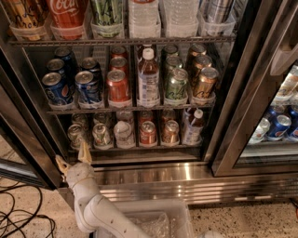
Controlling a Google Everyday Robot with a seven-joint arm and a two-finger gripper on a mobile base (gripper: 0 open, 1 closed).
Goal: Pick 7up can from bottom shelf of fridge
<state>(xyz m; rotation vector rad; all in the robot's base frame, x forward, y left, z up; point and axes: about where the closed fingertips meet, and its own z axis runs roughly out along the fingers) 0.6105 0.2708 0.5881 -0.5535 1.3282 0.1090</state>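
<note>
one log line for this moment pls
phase: pre-grasp | gripper open, before fridge base, below left end of bottom shelf | 7up can on shelf, untouched

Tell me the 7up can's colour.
The 7up can is silvery-white with green markings, camera view; the gripper sits open below the bottom shelf, left.

Counted: one gripper (pixel 72 159), fingers spread, at lower left of the frame. Middle row, left to right: five blue cans (pixel 56 88), three red cans (pixel 118 86), two bottles (pixel 148 79), three green cans (pixel 176 86), three gold cans (pixel 205 83). Front of the bottom shelf (pixel 139 149): five cans, one of them the 7up can (pixel 101 135), and one small bottle (pixel 192 126). Top edge: six large containers (pixel 67 14).
</note>
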